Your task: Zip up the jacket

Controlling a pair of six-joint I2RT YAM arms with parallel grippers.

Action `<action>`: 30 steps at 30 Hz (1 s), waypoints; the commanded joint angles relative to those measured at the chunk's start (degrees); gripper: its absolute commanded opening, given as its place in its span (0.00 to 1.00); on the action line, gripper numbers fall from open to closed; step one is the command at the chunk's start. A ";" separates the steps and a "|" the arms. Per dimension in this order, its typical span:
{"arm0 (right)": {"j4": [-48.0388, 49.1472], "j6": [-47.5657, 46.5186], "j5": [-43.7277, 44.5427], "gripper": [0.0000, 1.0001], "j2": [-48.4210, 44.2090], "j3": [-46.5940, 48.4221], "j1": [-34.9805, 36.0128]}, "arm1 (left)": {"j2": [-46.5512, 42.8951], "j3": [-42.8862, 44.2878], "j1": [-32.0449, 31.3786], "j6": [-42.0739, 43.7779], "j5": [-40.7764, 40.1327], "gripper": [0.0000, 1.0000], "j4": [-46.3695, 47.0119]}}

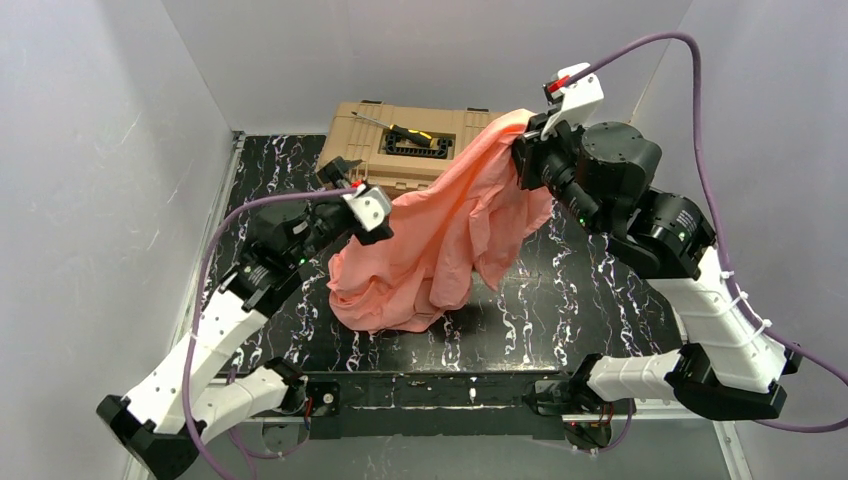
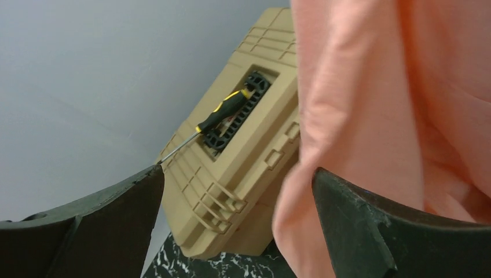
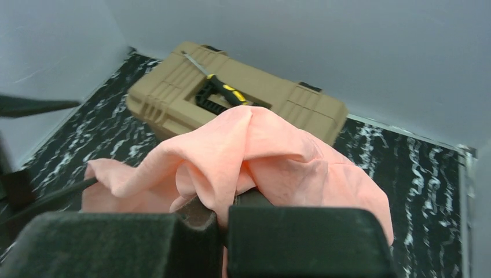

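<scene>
The salmon-pink jacket (image 1: 455,235) hangs in a crumpled drape from my right gripper (image 1: 522,160), its lower folds piled on the black marbled table (image 1: 560,290). In the right wrist view the right gripper (image 3: 224,207) is shut on a fold of the jacket (image 3: 249,147). My left gripper (image 1: 340,175) stands open beside the jacket's left edge, above the table. In the left wrist view the left gripper (image 2: 238,176) has its jaws wide apart; the jacket (image 2: 376,104) hangs against the right finger and is not pinched. No zipper shows.
A tan toolbox (image 1: 405,145) sits at the back of the table with a yellow-and-black screwdriver (image 1: 415,135) on its lid. White walls enclose the table on the left, back and right. The arm bases stand at the near edge.
</scene>
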 commanded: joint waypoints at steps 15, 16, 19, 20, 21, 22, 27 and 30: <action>2.71 -2.56 24.12 0.01 4.60 -1.88 -1.71 | -12.50 -20.03 -1.96 41.89 41.41 0.93 -40.27; 2.71 -2.18 23.91 0.01 4.60 -2.25 -1.97 | -9.81 -19.69 -2.64 41.70 41.12 0.92 -39.61; 2.81 -1.13 22.76 0.01 4.47 -3.51 -3.21 | -2.83 -19.93 -4.23 40.53 37.92 0.89 -35.51; 2.80 -0.80 22.27 0.01 4.34 -3.99 -3.68 | -1.35 -20.09 -4.45 40.23 37.06 0.89 -33.61; 2.84 -0.42 21.94 0.01 4.16 -4.51 -4.18 | 0.05 -20.31 -4.62 40.70 36.46 0.88 -32.59; 2.93 -0.05 21.53 0.01 3.93 -5.18 -4.65 | 1.21 -20.53 -4.85 41.11 35.81 0.88 -31.47; 3.67 1.28 19.74 0.01 2.47 -8.65 -7.13 | 8.55 -21.74 -6.23 33.53 28.06 0.87 -19.00; 3.43 1.62 19.13 0.01 1.66 -9.20 -8.03 | 14.55 -18.93 -6.64 24.41 22.66 0.83 -14.38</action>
